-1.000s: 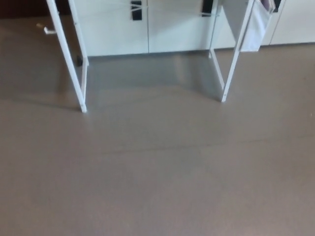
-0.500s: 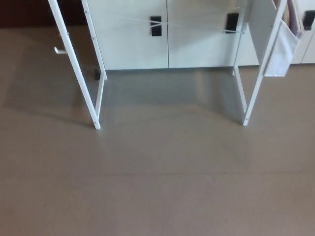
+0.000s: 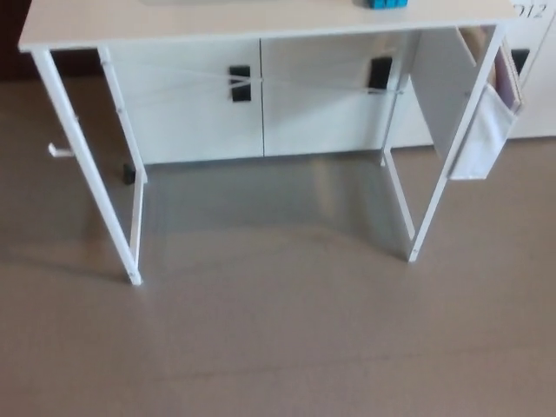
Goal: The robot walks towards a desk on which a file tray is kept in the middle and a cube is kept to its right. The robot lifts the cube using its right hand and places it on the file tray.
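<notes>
A white desk (image 3: 261, 24) stands ahead at the top of the head view, on thin white legs. The lower edge of a blue cube (image 3: 385, 3) shows on the desktop toward its right, cut off by the picture's top edge. No file tray shows in the frame. Neither of my hands is in view.
A white fabric pouch (image 3: 480, 143) hangs from the desk's right side. White cabinets with black handles (image 3: 240, 82) stand behind the desk. A white hook (image 3: 61, 150) sticks out near the left leg. Brown floor (image 3: 278, 347) stretches between me and the desk.
The camera has moved closer to the desk: the desk legs sit lower in the picture, and the desktop and the blue cube's lower edge have come into view.
</notes>
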